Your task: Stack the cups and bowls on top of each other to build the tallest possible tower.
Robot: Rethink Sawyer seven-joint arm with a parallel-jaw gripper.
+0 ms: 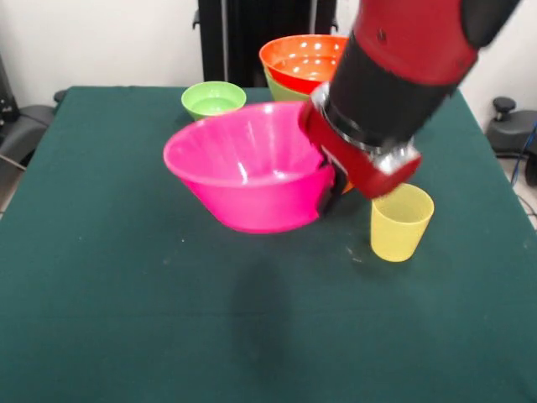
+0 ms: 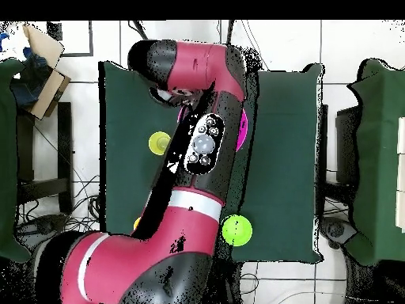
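Note:
My gripper [image 1: 329, 186] is shut on the right rim of the large pink bowl [image 1: 247, 168], with one black finger [image 1: 325, 200] on the outer wall. The bowl hangs tilted above the table, its shadow on the cloth below it. In the overhead view only a pink edge of the bowl [image 2: 242, 131] shows beside the arm. A yellow cup [image 1: 401, 221] [image 2: 159, 143] stands upright just right of the gripper. The large orange bowl [image 1: 295, 57] stands at the back nested in a green bowl; a green edge [image 1: 277, 86] shows under its rim. A small green bowl [image 1: 213, 99] [image 2: 236, 229] stands at the back left.
The green cloth table [image 1: 101, 252] runs to dark edges on both sides. The robot's black pedestal [image 1: 252, 34] stands right behind the orange bowl. My arm [image 2: 202, 150] covers the middle of the table in the overhead view. The pedestal's feet stand off the table's sides.

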